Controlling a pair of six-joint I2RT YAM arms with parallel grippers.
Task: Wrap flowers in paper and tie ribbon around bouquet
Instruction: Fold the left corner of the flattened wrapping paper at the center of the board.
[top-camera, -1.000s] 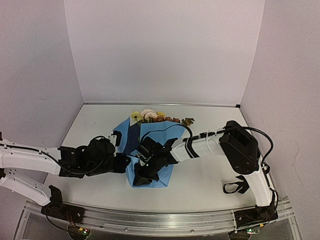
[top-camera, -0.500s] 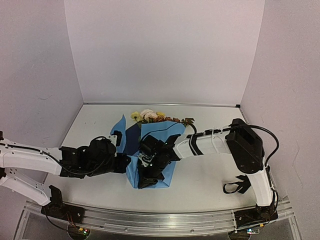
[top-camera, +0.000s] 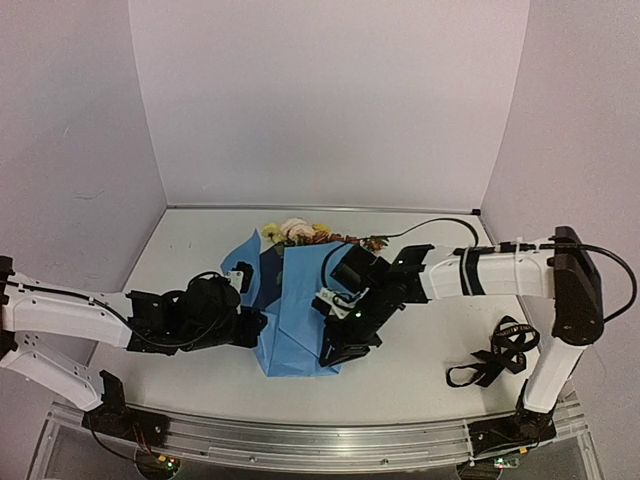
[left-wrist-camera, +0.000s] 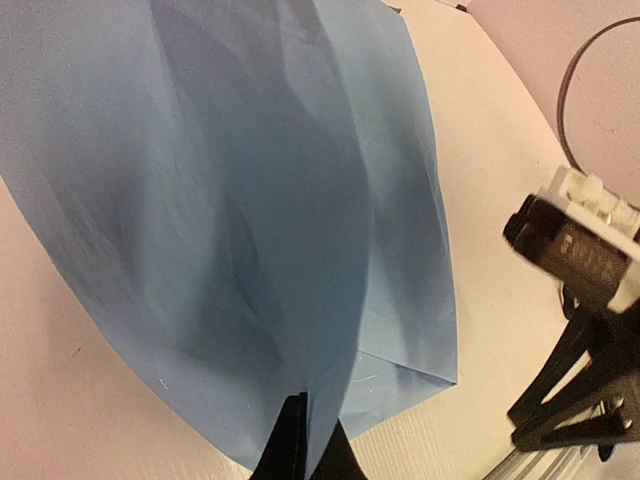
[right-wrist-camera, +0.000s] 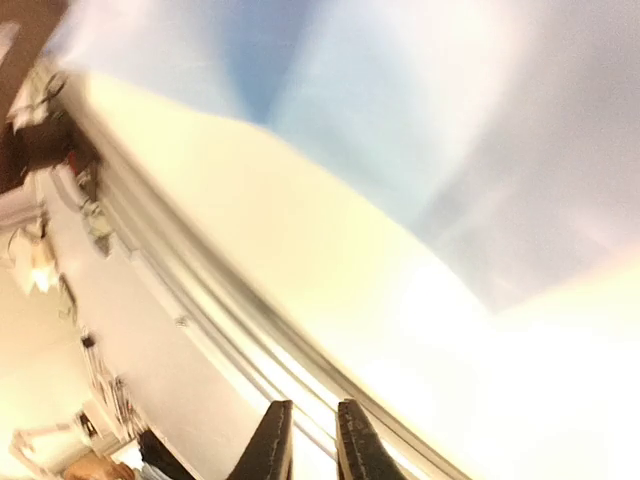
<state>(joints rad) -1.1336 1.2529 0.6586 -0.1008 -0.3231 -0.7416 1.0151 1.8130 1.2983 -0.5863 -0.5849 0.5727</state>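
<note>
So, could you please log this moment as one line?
left gripper: shut on paper edge | right gripper: slightly open, empty | flowers: inside folded paper | ribbon: lying apart, untied

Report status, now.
Left gripper shut on light blue paper sheet. Right gripper slightly open, empty. Yellow-cream flowers inside fold, blooms showing. Black fabric ribbon lying loose, untied.

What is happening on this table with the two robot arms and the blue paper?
The robot is partway through wrapping flowers in a sheet of blue paper. The paper is folded over the stems, with the blooms sticking out at the far end. The left fingers are shut on an edge of the paper at its left side. The right fingers hover slightly apart by its near right corner, holding nothing. The black ribbon lies unused at the right of the table.
</note>
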